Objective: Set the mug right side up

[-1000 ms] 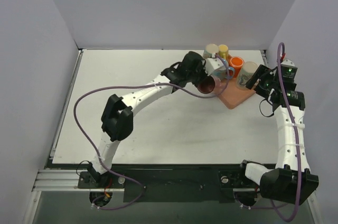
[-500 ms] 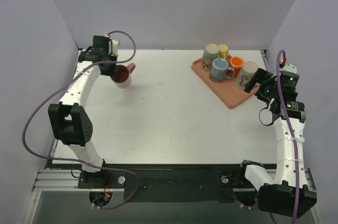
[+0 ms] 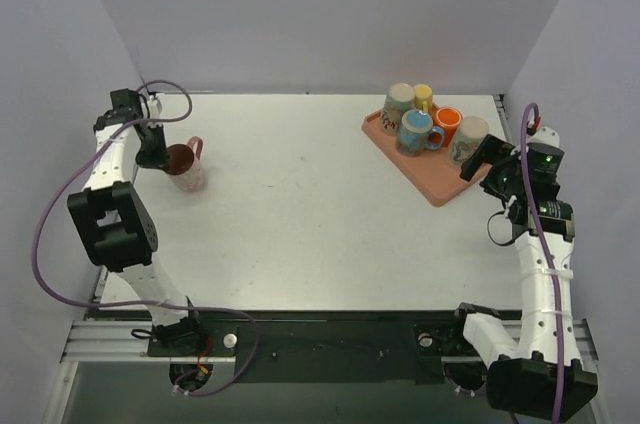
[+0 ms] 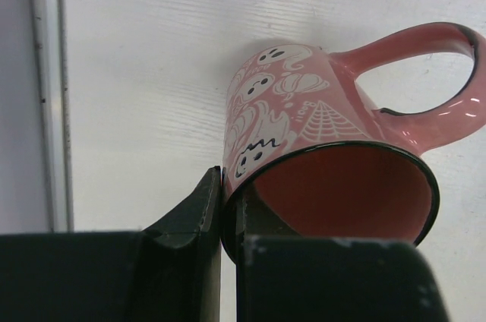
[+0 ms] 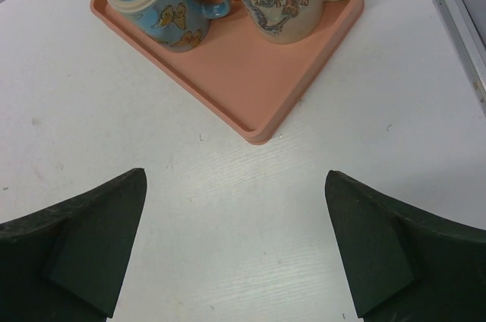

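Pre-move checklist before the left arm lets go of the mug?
1. Grip: left end effector is shut on the mug at its rim, one finger inside and one outside. Ok.
2. Mouth up: the top view shows the mug's opening facing upward. Ok.
3. Base resting on the table: the bottom is hidden in both views. Cannot tell.
4. Mug level, not tilted: cannot tell.
5. Right end effector: open, holding nothing, near the tray, far from the mug. Ok.
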`<state>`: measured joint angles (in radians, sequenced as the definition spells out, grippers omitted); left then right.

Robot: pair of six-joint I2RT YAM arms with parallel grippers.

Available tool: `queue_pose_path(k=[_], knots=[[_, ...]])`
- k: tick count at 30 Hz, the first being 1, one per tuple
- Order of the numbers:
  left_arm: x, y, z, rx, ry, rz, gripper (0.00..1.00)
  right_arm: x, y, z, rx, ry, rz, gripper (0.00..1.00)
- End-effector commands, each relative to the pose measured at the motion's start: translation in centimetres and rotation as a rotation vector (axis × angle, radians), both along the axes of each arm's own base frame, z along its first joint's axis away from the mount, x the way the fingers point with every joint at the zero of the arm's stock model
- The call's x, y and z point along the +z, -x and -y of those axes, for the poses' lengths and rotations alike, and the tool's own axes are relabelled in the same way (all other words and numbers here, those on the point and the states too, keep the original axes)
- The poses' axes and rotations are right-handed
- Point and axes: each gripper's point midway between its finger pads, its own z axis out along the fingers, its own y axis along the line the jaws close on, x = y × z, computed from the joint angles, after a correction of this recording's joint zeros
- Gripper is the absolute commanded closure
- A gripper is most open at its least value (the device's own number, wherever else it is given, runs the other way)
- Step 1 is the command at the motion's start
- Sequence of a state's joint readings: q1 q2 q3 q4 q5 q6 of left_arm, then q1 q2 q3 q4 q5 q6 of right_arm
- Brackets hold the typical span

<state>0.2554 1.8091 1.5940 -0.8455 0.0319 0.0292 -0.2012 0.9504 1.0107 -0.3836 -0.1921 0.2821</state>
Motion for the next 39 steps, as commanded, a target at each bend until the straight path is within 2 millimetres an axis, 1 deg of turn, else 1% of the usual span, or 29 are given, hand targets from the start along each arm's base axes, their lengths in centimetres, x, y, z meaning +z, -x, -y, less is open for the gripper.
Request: queue_pose_path(k=[1, 4, 8, 10, 11, 12, 13, 14, 15, 16, 17, 18, 19, 20, 23, 25, 27, 28, 29, 30, 31, 32, 33, 34, 35, 36, 37, 38, 39], knots=[[-0.5, -3.0, 1.0, -0.050, 0.088, 0.070, 1.00, 0.6, -0.1, -0.4, 0.031, 0.016, 0.039, 0.02], [-2.6, -3.0, 0.7, -0.065, 0.072, 0.022, 1.00, 0.1, 0.1, -0.2, 0.039, 0.034, 0.031, 0.01], [-3.7, -2.8, 0.1, -0.067, 0.045, -0.013, 1.00, -0.1, -0.4, -0.1, 0.050, 0.041, 0.039, 0.01], [-3.6, -2.7, 0.1, -0.071, 0.042, -0.013, 0.92, -0.2, -1.0, 0.0, 0.054, 0.033, 0.048, 0.00], [-3.6, -2.7, 0.1, -0.069, 0.046, -0.016, 0.80, 0.1, -1.4, 0.3, 0.045, 0.030, 0.062, 0.00], [-3.2, -2.7, 0.1, -0.064, 0.050, -0.015, 0.75, -0.2, -1.9, 0.4, 0.048, 0.018, 0.056, 0.00], [-2.7, -2.7, 0.1, -0.064, 0.048, -0.011, 0.65, -0.2, -2.5, 0.8, 0.046, 0.010, 0.064, 0.00], [-2.1, -2.8, 0.1, -0.061, 0.049, -0.001, 0.62, 0.1, -3.0, 1.0, 0.051, 0.005, 0.080, 0.00], [-1.1, -2.9, 0.2, -0.062, 0.046, 0.022, 0.56, -0.4, -3.6, 1.5, 0.055, -0.019, 0.070, 0.00], [-0.2, -3.2, 0.2, -0.066, 0.043, 0.042, 0.53, 0.1, -4.2, 1.8, 0.062, -0.020, 0.095, 0.02], [0.9, -3.4, 0.2, -0.069, 0.036, 0.068, 0.50, -0.5, -4.8, 2.4, 0.069, -0.045, 0.088, 0.02], [2.1, -3.7, 0.3, -0.073, 0.036, 0.094, 0.47, -0.1, -5.5, 3.0, 0.072, -0.038, 0.117, 0.03], [3.1, -3.8, 0.3, -0.077, 0.026, 0.115, 0.46, -0.8, -6.0, 3.6, 0.092, -0.043, 0.110, 0.03], [4.2, -4.0, 0.2, -0.079, 0.019, 0.136, 0.45, -0.4, -6.6, 4.3, 0.094, -0.024, 0.134, 0.04], [7.8, -4.0, 0.4, -0.096, -0.007, 0.207, 0.44, -2.5, -7.8, 7.2, 0.115, 0.076, 0.082, 0.05], [10.1, -3.8, 1.5, -0.150, -0.010, 0.252, 0.44, -3.6, -8.9, 8.7, 0.158, 0.152, 0.053, 0.05], [11.6, -3.3, 4.1, -0.262, -0.015, 0.278, 0.44, -4.3, -9.9, 9.4, 0.240, 0.220, 0.038, 0.06], [11.9, -3.1, 5.1, -0.294, -0.021, 0.284, 0.44, -4.3, -10.3, 9.7, 0.263, 0.246, 0.038, 0.06], [12.6, -2.7, 6.7, -0.355, -0.041, 0.298, 0.43, -4.7, -11.1, 10.0, 0.332, 0.304, 0.034, 0.06], [12.6, -2.4, 7.9, -0.389, -0.048, 0.299, 0.43, -4.8, -11.5, 10.2, 0.366, 0.334, 0.036, 0.06], [12.8, -2.0, 9.7, -0.452, -0.058, 0.315, 0.44, -5.6, -12.0, 9.9, 0.472, 0.385, 0.043, 0.07], [13.1, -1.7, 10.5, -0.478, -0.058, 0.327, 0.43, -5.6, -12.3, 9.9, 0.513, 0.403, 0.045, 0.07], [13.3, -1.2, 12.3, -0.532, -0.037, 0.348, 0.44, -6.9, -12.8, 10.0, 0.582, 0.431, 0.027, 0.07], [13.5, -0.8, 13.1, -0.561, -0.023, 0.358, 0.43, -6.5, -13.0, 10.3, 0.618, 0.460, 0.010, 0.08], [13.9, -0.1, 15.0, -0.619, 0.000, 0.377, 0.43, -7.9, -13.4, 10.6, 0.639, 0.437, -0.022, 0.08], [14.2, 0.2, 15.5, -0.637, 0.012, 0.387, 0.43, -7.6, -13.6, 11.0, 0.665, 0.449, -0.033, 0.08], [14.8, 0.7, 16.4, -0.666, 0.033, 0.405, 0.43, -8.7, -14.0, 11.1, 0.695, 0.437, -0.046, 0.08], [15.5, 1.1, 16.7, -0.676, 0.038, 0.424, 0.43, -8.6, -14.2, 11.2, 0.729, 0.452, -0.052, 0.08], [15.7, 1.4, 17.0, -0.704, 0.041, 0.438, 0.43, -10.0, -14.3, 11.4, 0.750, 0.439, -0.079, 0.09]])
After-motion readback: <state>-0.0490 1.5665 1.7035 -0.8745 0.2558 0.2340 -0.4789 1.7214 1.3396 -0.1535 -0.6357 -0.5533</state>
